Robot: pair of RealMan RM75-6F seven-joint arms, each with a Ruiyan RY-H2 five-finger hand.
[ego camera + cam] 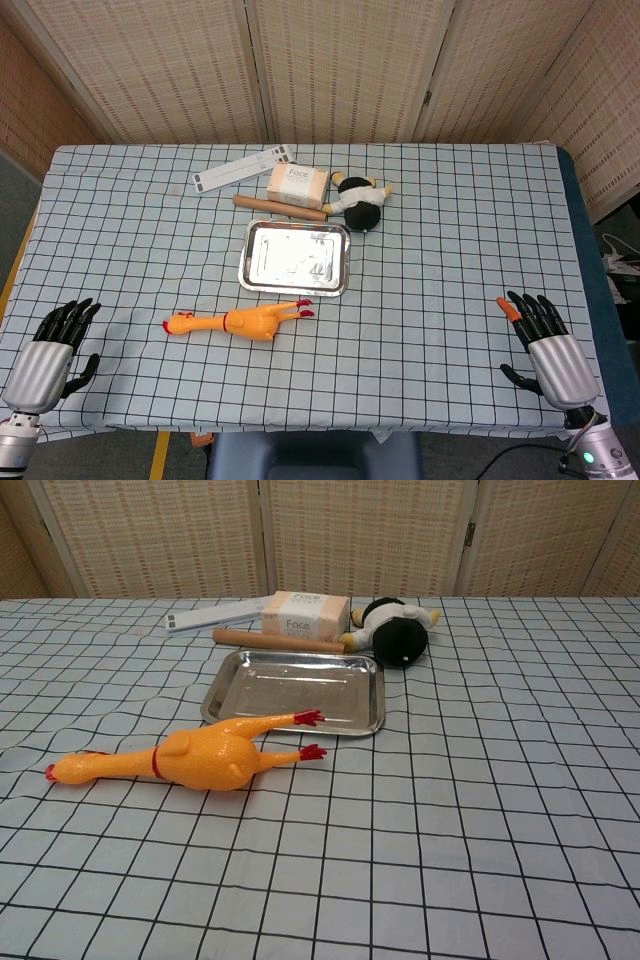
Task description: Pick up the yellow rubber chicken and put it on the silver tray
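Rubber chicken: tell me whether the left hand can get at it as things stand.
Probably yes. The left hand hovers open at the table's near left corner, and only bare checked cloth lies between it and the rubber chicken, which lies apart from the silver tray.

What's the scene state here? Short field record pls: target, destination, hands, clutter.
target: rubber chicken, lying on its side on the checked tablecloth, not held
target position: just in front of the tray, feet pointing right
destination: silver tray, nothing in it
left hand: open, hovering near the table's front edge, apart from the chicken
right hand: open, near the front edge
clutter behind tray: box, wooden stick, plush toy, white strip
progress: pick not started
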